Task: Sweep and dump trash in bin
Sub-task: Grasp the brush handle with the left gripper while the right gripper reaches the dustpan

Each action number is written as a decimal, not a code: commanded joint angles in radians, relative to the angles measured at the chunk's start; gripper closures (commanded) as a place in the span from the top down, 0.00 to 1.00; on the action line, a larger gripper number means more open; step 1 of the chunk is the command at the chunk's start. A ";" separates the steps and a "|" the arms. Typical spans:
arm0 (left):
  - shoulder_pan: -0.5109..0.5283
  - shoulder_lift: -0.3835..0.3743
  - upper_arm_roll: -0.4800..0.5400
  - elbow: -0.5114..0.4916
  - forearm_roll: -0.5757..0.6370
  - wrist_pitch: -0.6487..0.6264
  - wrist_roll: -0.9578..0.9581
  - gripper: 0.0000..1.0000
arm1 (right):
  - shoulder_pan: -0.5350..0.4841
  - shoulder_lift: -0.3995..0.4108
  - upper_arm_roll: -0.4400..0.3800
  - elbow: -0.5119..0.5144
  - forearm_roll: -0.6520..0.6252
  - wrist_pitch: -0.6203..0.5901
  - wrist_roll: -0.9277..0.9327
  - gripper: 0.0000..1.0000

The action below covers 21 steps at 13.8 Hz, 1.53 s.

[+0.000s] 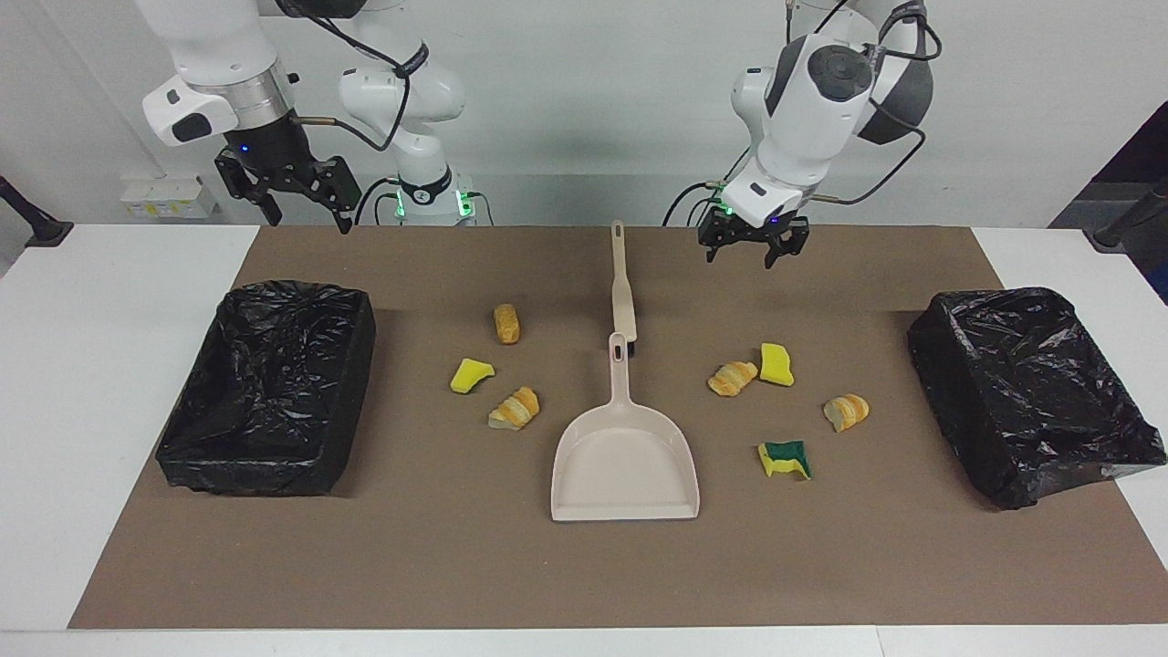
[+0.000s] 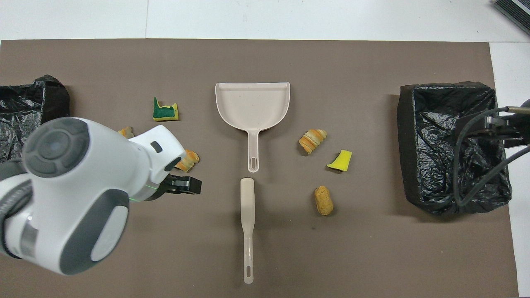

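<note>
Finds left gripper (image 1: pixel 741 254), open and empty, over the mat's left half beside the brush (image 1: pixel 623 283) lying end-on to the robots' edge; right gripper (image 1: pixel 308 212) open, empty, waiting at its corner; trash (image 1: pixel 733 378) strewn mid-table, flanking the dustpan (image 1: pixel 625 456).

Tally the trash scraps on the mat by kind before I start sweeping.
Plain yellow sponge chunks: 2
Yellow sponge chunk with green face: 1
Golden-brown bread or croissant-like pieces: 4
Total: 7, all lying loose on the brown mat, none in the beige plastic dustpan.
</note>
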 commanded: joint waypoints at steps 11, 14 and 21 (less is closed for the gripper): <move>-0.431 -0.010 0.020 -0.443 -0.009 0.584 -0.361 1.00 | 0.098 0.144 0.023 0.087 -0.005 0.121 0.039 1.00; -0.442 -0.020 0.020 -0.453 -0.009 0.574 -0.382 0.72 | 0.156 0.197 0.021 0.092 -0.018 0.176 0.091 1.00; -0.422 -0.023 0.026 -0.449 -0.008 0.517 -0.387 0.00 | 0.340 0.338 0.021 0.142 -0.030 0.314 0.215 1.00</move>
